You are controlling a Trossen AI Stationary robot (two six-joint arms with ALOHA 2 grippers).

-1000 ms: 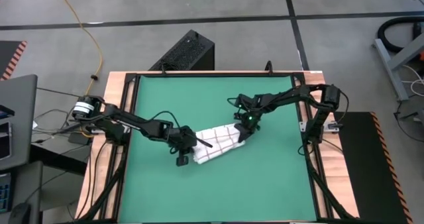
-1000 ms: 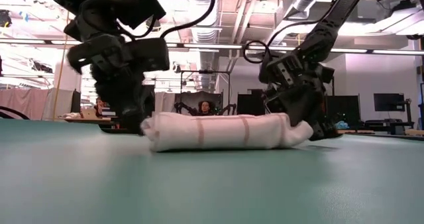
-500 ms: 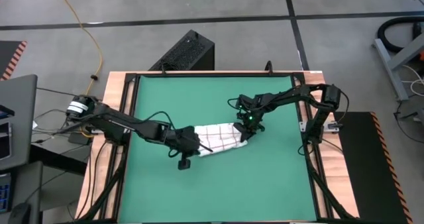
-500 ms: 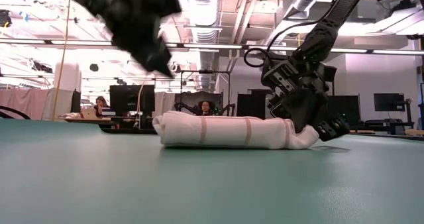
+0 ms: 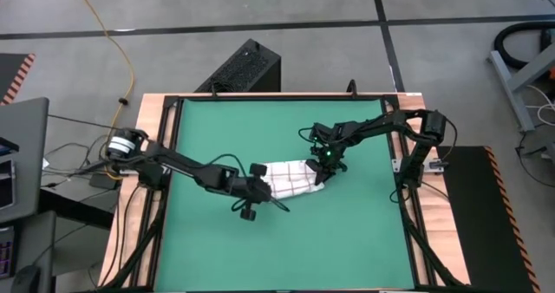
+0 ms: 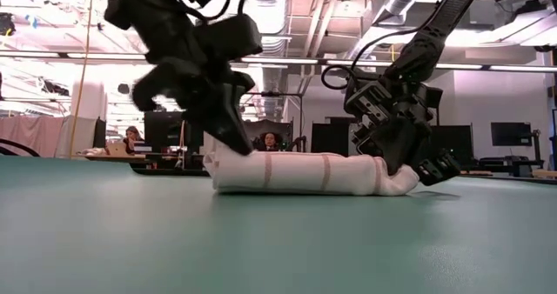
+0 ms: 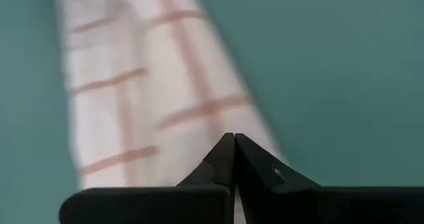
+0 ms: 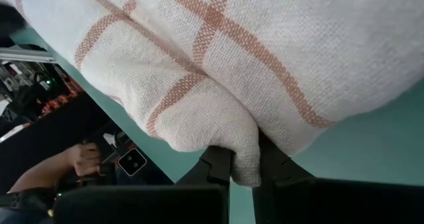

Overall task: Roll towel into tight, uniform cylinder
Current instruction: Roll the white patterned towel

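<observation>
Towel (image 5: 291, 179): rolled into a cylinder, lying on the green mat (image 5: 260, 128) near the middle of my counter.
My right tool (image 8: 242, 164): clamped on a fold of cloth at the roll's right end.
My left tool (image 7: 234, 144): fingers pressed together, tips at the roll's left end.
</observation>
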